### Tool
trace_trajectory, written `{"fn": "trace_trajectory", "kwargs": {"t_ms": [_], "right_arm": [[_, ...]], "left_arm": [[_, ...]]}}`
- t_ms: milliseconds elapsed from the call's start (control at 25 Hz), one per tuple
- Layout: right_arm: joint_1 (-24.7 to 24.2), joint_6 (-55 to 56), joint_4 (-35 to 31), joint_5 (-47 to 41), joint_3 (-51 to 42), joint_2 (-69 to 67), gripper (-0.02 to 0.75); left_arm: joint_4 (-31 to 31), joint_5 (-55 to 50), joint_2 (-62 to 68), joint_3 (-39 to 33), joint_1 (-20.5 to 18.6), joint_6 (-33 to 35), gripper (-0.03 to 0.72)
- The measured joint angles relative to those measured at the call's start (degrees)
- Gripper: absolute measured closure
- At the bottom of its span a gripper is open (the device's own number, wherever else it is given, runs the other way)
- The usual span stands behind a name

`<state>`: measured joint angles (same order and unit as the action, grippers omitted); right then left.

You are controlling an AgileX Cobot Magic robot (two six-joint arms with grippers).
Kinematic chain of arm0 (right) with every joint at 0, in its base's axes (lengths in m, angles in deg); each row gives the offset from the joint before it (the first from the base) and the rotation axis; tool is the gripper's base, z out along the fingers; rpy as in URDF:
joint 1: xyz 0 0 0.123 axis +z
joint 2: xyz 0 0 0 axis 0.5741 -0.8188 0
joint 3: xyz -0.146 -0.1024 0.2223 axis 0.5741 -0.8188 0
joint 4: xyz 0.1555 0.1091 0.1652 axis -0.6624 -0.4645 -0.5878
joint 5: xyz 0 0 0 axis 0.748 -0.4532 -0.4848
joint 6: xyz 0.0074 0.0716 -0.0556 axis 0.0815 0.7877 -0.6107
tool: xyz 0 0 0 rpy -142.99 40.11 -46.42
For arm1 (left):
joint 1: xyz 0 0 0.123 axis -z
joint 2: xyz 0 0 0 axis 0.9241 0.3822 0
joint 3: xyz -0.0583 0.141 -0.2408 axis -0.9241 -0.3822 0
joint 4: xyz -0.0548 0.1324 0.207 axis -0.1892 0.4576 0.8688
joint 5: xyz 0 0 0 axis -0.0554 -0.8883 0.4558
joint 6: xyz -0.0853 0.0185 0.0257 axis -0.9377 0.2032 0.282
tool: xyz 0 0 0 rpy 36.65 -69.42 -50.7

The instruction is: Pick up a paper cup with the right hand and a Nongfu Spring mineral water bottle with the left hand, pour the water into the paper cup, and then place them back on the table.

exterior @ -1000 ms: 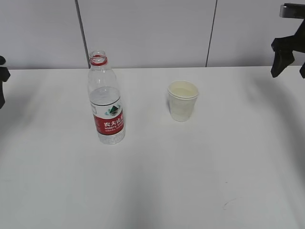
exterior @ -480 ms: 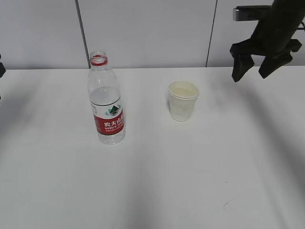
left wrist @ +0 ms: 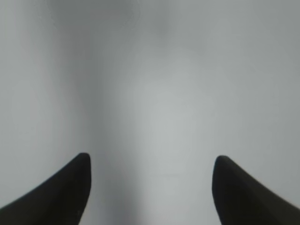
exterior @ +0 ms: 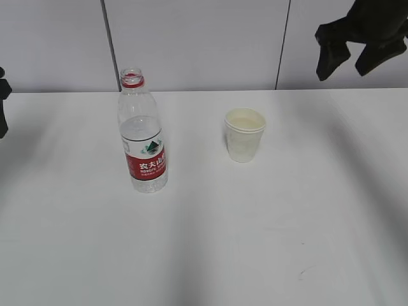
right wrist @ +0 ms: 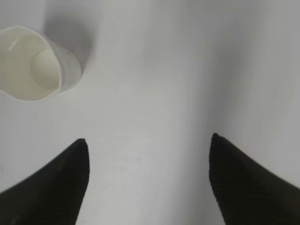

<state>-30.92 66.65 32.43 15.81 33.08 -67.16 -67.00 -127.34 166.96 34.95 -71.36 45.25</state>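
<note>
Approach stage: our right hand (exterior: 349, 54) hung spread and empty, far right above the upright paper cup (exterior: 244, 134); we judged it must descend leftward to grasp it

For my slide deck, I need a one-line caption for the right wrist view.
Open right pincer hovers over the white table, the empty paper cup at upper left.

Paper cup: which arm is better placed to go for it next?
Right. The right gripper hangs open above the table's far right, and its wrist camera already shows the paper cup ahead to its left. The left gripper, also open, sits at the far left edge, with the bottle between it and the cup.
</note>
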Motion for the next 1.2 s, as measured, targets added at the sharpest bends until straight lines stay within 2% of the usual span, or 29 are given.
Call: {"fn": "trace_trajectory", "kwargs": {"t_ms": [280,600,920,1200], "right_arm": [[0.00,1.21,1.25,-0.24,-5.73,8.37,0.149],[0.00,1.34,2.12,-0.24,-19.67,19.10,0.149],[0.00,1.34,2.21,4.85,-35.57,31.09,0.150],[0.00,1.34,2.21,7.33,-44.64,40.10,0.150]], "left_arm": [[-1.65,-1.03,-5.79,0.00,0.00,0.69,0.195],[-4.44,-2.21,-13.80,-1.71,0.00,1.46,0.195],[-4.44,1.33,-26.23,-16.22,0.00,2.38,0.195],[-4.38,5.60,-35.86,-30.18,0.00,3.42,0.195]]}}
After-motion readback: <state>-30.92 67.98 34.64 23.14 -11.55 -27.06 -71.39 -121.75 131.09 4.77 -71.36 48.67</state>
